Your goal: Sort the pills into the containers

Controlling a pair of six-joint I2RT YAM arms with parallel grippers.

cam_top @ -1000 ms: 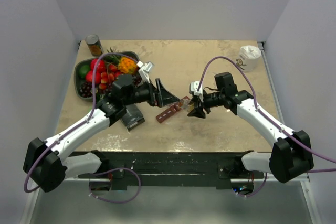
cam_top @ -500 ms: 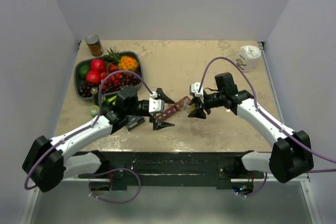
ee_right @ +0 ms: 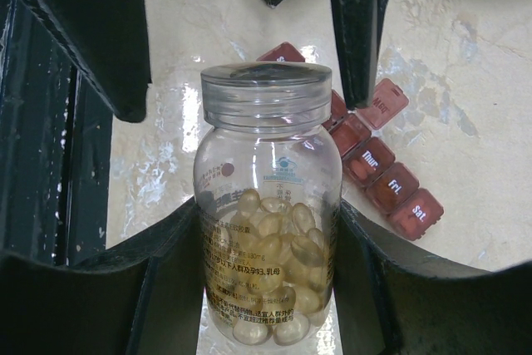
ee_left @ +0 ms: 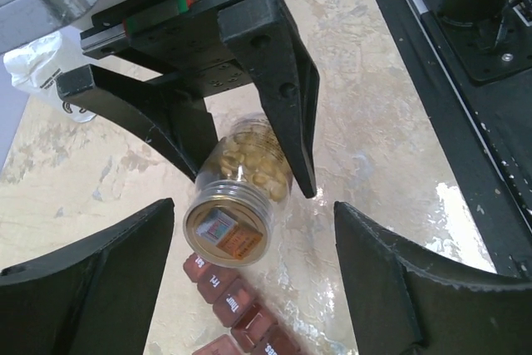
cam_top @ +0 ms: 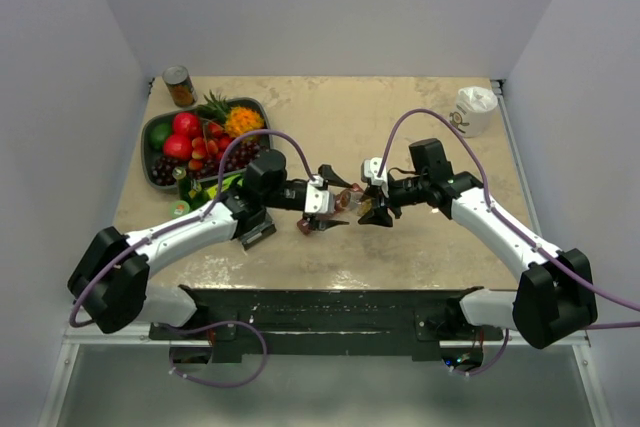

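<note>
- Top view, change: within the last sec the left gripper has turned and moved slightly near the middle of the tabletop. It now faces the right gripper, nearly tip to tip.
- Top view, bottle: the right gripper hasn't shifted. It holds the pill bottle mid-table, toward the near edge.
- Top view, organiser: the dark red pill organiser lies just below the left gripper, mostly hidden.
- Left wrist, claw: left jaws are spread wide and grip nothing. The bottle's cap sits betw. them, facing the cam.
- Left wrist, bottle: it's tipped over, pinched round the body by the right fingers.
- Right wrist, claw: right jaws are closed on the bottle's body, touching both sides. Cap is on.
- Right wrist, pills: yellowish, all inside the bottle.
- Right wrist, organiser: the Thur/Fri/Sat lids look shut.
- Meaning: prob. set up for uncapping, w/ the left gripper closing on the cap next. No pill sorted yet.
</note>
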